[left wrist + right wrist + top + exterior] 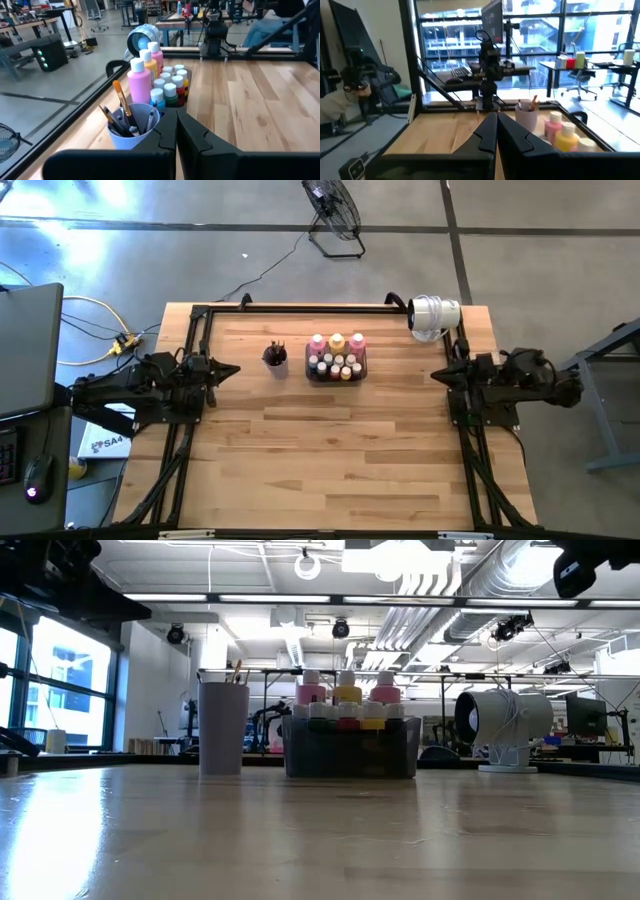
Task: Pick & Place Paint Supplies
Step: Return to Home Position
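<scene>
The paint bottles stand upright in a dark tray at the table's far middle: taller pink and yellow ones at the back, small white-capped ones in front. Thin paintbrushes stick bristles-up out of a small cup just left of the tray. My left gripper is shut and drawn back at the table's left edge, pointing level toward the cup. My right gripper is shut at the right edge, pointing level toward the tray. Neither holds anything.
A white spotlight-like lamp stands at the far right corner of the table. A black frame rail runs along the far edge. Bare wood fills the middle and near half of the table.
</scene>
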{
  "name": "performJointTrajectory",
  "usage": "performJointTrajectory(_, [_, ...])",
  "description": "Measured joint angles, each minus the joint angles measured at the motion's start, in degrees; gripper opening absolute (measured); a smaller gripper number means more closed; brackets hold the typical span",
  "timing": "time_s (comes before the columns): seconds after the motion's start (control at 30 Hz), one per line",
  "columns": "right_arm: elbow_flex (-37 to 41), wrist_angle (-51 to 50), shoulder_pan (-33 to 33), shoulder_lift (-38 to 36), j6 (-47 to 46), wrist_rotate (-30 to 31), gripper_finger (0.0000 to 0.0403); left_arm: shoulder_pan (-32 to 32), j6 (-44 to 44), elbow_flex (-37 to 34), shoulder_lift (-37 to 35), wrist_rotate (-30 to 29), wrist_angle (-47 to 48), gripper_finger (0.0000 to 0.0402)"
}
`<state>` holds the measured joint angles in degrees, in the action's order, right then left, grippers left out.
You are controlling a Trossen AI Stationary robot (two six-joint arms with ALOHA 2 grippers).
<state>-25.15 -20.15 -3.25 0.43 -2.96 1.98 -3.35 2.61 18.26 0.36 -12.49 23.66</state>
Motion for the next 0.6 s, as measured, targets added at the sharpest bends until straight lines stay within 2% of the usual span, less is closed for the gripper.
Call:
performJointTrajectory(0.33, [16.1,18.4,0.0,-0.1,-0.9,-0.2,0.0003,0.0,0.6,-0.1,0.0,0.0,-0.2,0.0000])
performJointTrajectory(0.6, [24.0,25.5,0.0,-0.1,-2.0,-0.4,0.0003,0.0,0.3,-5.2,0.0,1.5,-4.4,0.0000])
